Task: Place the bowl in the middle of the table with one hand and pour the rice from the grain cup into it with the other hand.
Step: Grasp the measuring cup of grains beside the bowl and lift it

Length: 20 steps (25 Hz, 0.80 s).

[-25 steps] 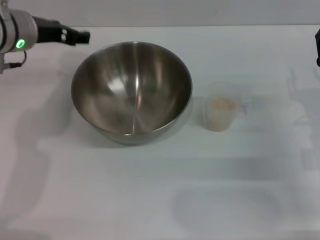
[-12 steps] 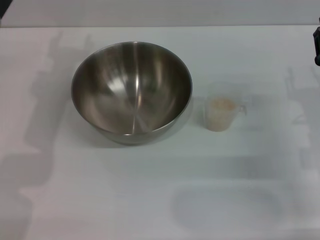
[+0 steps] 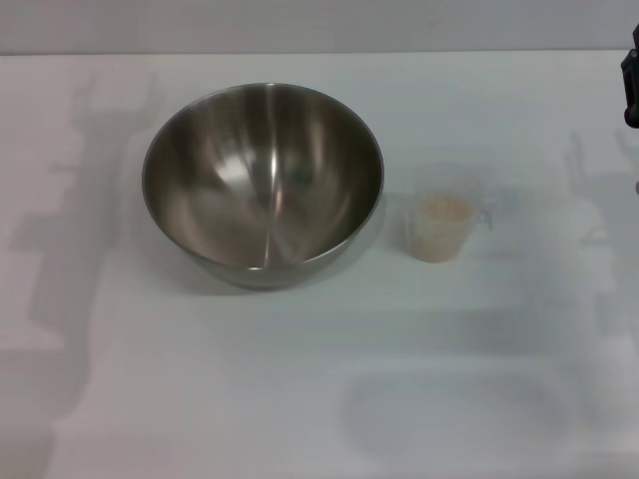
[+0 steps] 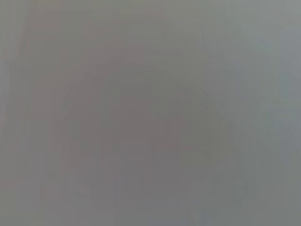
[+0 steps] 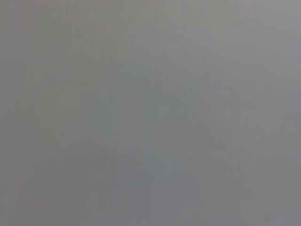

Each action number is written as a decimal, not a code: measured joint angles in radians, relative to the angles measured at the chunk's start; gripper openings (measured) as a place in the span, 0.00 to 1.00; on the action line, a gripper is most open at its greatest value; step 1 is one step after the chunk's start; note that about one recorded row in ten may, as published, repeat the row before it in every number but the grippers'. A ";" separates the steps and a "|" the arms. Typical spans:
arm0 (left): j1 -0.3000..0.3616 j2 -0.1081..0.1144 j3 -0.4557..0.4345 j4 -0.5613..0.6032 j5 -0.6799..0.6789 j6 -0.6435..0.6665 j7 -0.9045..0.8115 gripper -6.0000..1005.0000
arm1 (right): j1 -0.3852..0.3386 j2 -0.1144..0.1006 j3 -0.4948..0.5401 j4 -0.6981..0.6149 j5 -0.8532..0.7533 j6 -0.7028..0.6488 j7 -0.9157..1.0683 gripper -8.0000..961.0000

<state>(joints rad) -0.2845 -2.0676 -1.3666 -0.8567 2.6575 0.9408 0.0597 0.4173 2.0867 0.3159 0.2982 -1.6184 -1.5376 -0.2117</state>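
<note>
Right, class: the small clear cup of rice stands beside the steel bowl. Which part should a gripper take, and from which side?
Probably the cup's body, from the robot's right. It stands upright on the table, small and slightly tapered, with the bowl close on its left. Its little handle points right, so close across the walls just beside it. The right gripper sits at that edge.

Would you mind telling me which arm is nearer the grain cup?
Right. A dark part of the right arm shows at the table's far right edge, beyond the grain cup; the left arm is out of view.

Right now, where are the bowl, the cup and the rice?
bowl (image 3: 262,180), head view, inner wall.
cup (image 3: 437,242), head view, clear side wall.
rice (image 3: 442,209), head view, top of the heap.
</note>
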 joint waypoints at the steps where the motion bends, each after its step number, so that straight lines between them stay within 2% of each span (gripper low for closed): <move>1: -0.007 0.002 -0.001 0.022 0.000 0.016 -0.035 0.84 | 0.000 0.000 -0.003 0.001 0.000 0.000 0.000 0.57; 3: -0.030 0.006 -0.008 0.102 0.007 0.006 -0.127 0.84 | 0.000 -0.002 -0.016 0.002 0.000 0.001 0.003 0.57; 7: -0.054 0.007 -0.011 0.179 0.015 -0.009 -0.155 0.84 | -0.005 -0.002 -0.021 0.010 0.001 0.005 0.011 0.57; 11: -0.081 0.008 -0.015 0.242 0.021 -0.015 -0.135 0.84 | -0.022 0.000 -0.025 0.034 0.002 0.016 0.007 0.57; 15: -0.127 0.002 -0.054 0.309 0.029 -0.021 -0.079 0.84 | -0.056 0.001 -0.036 0.054 0.006 0.035 0.002 0.57; 20: -0.148 0.002 -0.058 0.348 0.039 -0.026 -0.056 0.84 | -0.106 0.001 -0.049 0.084 0.003 0.047 0.002 0.57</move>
<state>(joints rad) -0.4321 -2.0655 -1.4242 -0.5087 2.6965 0.9147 0.0039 0.3118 2.0882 0.2672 0.3818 -1.6156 -1.4907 -0.2097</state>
